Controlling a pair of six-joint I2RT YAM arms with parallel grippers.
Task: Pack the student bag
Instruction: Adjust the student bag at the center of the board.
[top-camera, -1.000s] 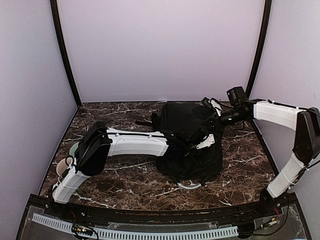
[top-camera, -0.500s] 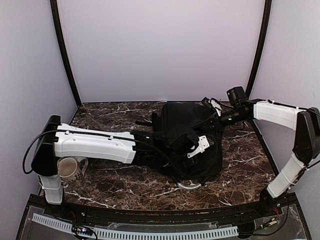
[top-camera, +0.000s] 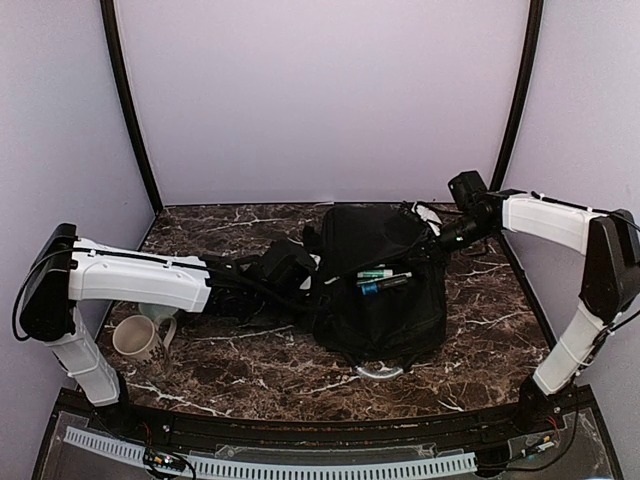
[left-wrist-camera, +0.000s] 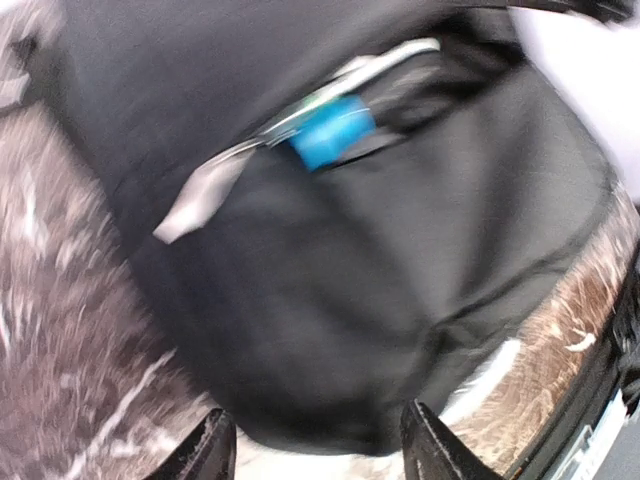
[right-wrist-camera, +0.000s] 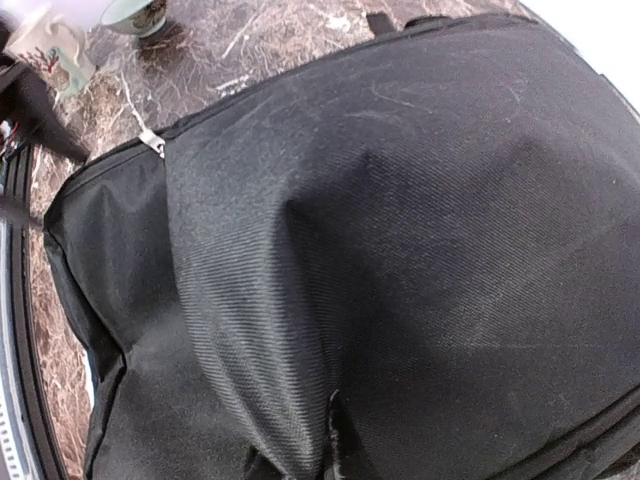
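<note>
The black student bag (top-camera: 375, 290) lies in the middle of the marble table, its pocket open. A white pen and a blue-capped marker (top-camera: 383, 281) stick out of the pocket; they also show in the blurred left wrist view (left-wrist-camera: 330, 130). My left gripper (top-camera: 308, 277) is at the bag's left side, open and empty, with the bag (left-wrist-camera: 380, 280) in front of its fingertips (left-wrist-camera: 213, 450). My right gripper (top-camera: 437, 240) is at the bag's upper right, shut on a raised fold of bag fabric (right-wrist-camera: 250, 300). Its fingers are nearly hidden in the fold.
A patterned mug (top-camera: 135, 338) stands at the left under my left arm, with a teal bowl (right-wrist-camera: 135, 12) near it. A pale curved object (top-camera: 378, 372) pokes out from under the bag's near edge. Side walls close in the table.
My left gripper has let go of the white item in the bag's pocket and pulled back left, out of the bag. My right gripper has kept its hold on the fabric.
</note>
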